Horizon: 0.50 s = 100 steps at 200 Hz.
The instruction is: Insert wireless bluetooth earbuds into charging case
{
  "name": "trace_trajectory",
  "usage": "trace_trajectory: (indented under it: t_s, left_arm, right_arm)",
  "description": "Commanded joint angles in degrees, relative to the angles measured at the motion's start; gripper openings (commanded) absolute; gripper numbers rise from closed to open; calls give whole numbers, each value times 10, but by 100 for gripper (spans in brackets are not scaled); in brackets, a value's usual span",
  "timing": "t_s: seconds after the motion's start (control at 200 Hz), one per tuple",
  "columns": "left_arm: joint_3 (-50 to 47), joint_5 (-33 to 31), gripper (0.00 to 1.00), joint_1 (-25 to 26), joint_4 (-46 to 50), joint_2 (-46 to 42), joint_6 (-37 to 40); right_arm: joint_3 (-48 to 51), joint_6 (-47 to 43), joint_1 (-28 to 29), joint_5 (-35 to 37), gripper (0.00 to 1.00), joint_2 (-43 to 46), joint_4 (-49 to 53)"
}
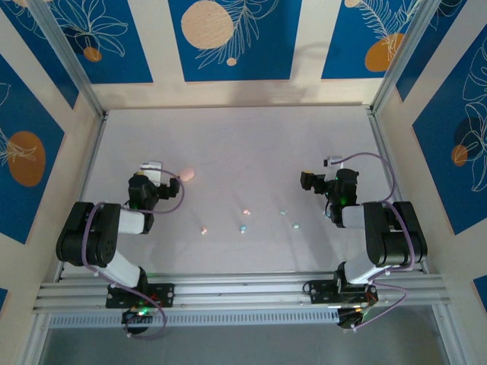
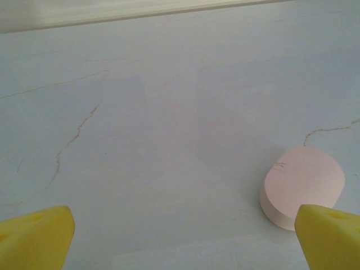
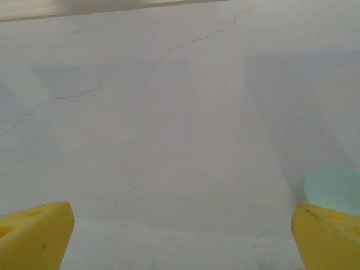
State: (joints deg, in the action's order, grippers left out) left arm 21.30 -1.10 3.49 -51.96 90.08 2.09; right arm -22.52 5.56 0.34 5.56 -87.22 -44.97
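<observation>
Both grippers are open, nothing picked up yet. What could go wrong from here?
The earbuds are tiny, so a pinch may flick one across the table. The pink case lies right beside the left gripper; lowering could nudge it. The mint case sits as close to the right gripper.

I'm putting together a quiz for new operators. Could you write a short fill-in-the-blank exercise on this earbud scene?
1. The charging case beside the left gripper is ____ in colour.
2. The left gripper and the right gripper both stand ____, with nothing between their fingers.
3. The tiny earbuds lie scattered on the white ____.
Missing words: pink; open; table.
</observation>
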Motion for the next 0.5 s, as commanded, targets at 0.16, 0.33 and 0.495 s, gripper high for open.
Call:
trace_trajectory:
  t_s: [0.16, 0.33, 0.495]
  left_arm:
    - [8, 4, 100, -1, -1, -8, 6]
    - [-35, -9, 100, -1, -78, -14, -2]
    - [-58, -40, 100, -1, -82, -63, -11]
  right_arm:
    - [-15, 4, -6, -8, 99, 0, -9]
    - [-17, -11, 1, -21, 99, 8, 3]
    - [-2, -16, 14, 7, 98, 41, 0]
